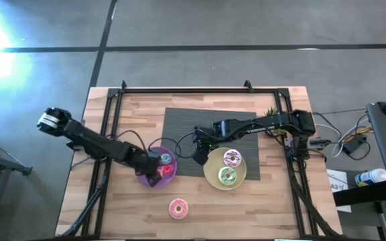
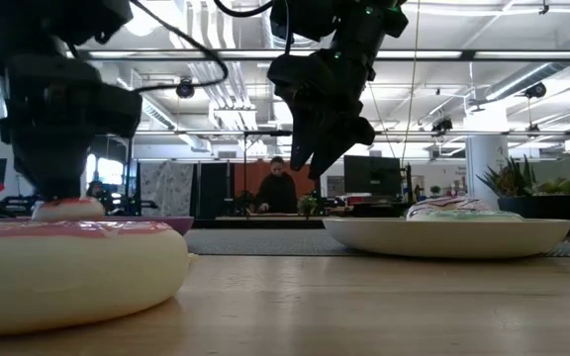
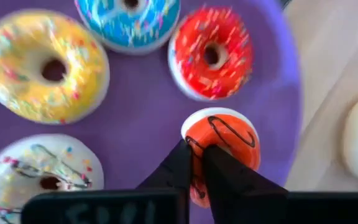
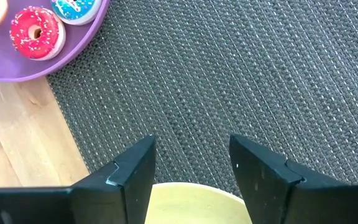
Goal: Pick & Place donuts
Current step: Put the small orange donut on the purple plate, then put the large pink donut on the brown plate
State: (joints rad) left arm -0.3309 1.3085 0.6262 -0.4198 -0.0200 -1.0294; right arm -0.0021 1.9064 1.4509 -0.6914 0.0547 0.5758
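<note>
High view put the left arm reaching in from the counter's (image 1: pixel 112 207) left edge, its left gripper (image 3: pixel 197 163) down over the purple plate (image 1: pixel 146 178). Left wrist view showed that gripper's fingers (image 3: pixel 174 168) clenched on the rim of the orange donut (image 3: pixel 224 144), one finger through or beside its hole, the donut sitting on the plate's right part. Around it on the same plate lay the yellow donut (image 3: pixel 44 68), the blue donut (image 3: pixel 129 22), the red donut (image 3: pixel 213 55) and a small white donut with dark streaks (image 3: pixel 39 171), all apart from each other. Near the front of the counter, to the right of the purple plate, the pink donut (image 1: pixel 178 209) lay alone on bare wood. Further right, the right gripper (image 4: pixel 191 163) hung released, jaws part open, over the dark mat (image 4: pixel 229 81) at the left rim of the pale-yellow plate (image 1: pixel 213 177). That plate carried the white streaked donut (image 1: pixel 232 158) and the green donut (image 1: pixel 228 176).

By my reading, the step in hand was either the pick or the placing of the orange donut on the purple plate; which of the two could not be told. If placing, the next move called for opening the fingers and lifting straight up, clear of the red donut just beside it; if picking, a straight lift with the grip kept firm
</note>
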